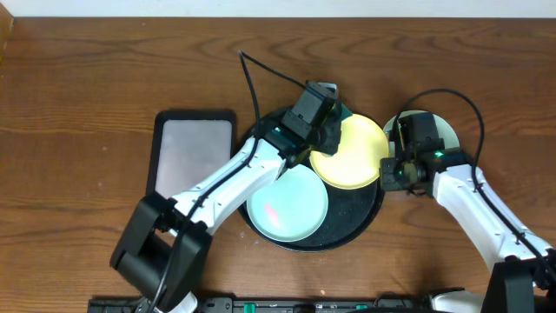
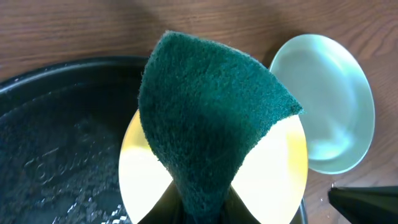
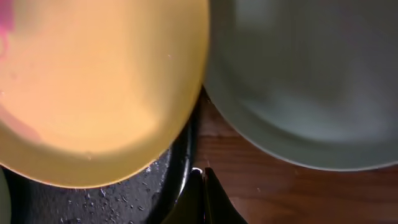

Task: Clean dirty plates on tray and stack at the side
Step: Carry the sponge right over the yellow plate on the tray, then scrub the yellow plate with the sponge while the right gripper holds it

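The round black tray lies mid-table. On it are a pale yellow plate and a mint green plate with a pink smear. A second mint plate lies on the table right of the tray. My left gripper is shut on a dark green scouring pad held over the yellow plate. My right gripper is shut and empty near the tray's right rim. In the right wrist view the yellow plate has pink smears at its left, and the mint plate is beside it.
A smaller rectangular black tray with a grey inside lies left of the round tray. A black cable runs over the table behind the left arm. The round tray's floor is wet.
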Tool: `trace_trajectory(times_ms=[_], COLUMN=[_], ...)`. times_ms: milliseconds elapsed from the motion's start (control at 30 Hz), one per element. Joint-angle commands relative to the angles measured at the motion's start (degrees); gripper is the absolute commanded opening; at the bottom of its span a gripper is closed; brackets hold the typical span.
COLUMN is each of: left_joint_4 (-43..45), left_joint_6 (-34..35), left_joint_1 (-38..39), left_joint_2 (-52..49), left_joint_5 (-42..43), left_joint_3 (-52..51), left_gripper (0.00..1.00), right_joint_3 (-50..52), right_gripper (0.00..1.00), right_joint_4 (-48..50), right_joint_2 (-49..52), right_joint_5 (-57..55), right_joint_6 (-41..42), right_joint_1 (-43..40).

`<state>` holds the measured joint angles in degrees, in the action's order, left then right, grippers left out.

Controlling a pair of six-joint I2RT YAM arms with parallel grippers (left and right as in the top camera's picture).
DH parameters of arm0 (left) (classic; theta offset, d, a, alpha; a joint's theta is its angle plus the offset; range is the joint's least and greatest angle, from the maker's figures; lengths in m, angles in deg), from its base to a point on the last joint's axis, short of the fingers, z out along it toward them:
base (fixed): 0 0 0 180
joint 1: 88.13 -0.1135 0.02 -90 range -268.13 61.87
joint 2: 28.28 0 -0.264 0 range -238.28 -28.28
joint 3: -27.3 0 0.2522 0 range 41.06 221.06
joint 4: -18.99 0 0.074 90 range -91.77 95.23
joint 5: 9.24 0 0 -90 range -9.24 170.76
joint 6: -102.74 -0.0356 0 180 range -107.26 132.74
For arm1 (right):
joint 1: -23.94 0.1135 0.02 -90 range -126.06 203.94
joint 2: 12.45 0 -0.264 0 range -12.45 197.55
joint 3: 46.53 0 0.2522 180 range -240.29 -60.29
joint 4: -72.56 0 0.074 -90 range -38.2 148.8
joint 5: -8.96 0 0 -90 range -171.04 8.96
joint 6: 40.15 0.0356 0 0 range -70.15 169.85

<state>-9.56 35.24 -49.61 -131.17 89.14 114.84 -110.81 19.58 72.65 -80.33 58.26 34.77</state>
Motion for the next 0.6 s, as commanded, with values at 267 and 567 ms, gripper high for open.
trace_trajectory(times_ms=[267,567], left_joint_4=[1.25,4.11], left_joint_6=[-1.44,-3.61], left_joint_1=[-0.09,-0.09], left_joint_2=[0.13,0.11], left_joint_5=[-2.51,-3.13], left_joint_3=[1.55,1.46], left_gripper=[0.07,0.07], right_joint_3=[-2.93,-2.93], right_gripper=[0.42,0.31], right_joint_4=[0.98,6.97], right_joint_2=[0.13,7.15], right_joint_5=[2.69,2.25], right_joint_6=[0.76,1.01], right_joint_1=[-0.83,-0.83])
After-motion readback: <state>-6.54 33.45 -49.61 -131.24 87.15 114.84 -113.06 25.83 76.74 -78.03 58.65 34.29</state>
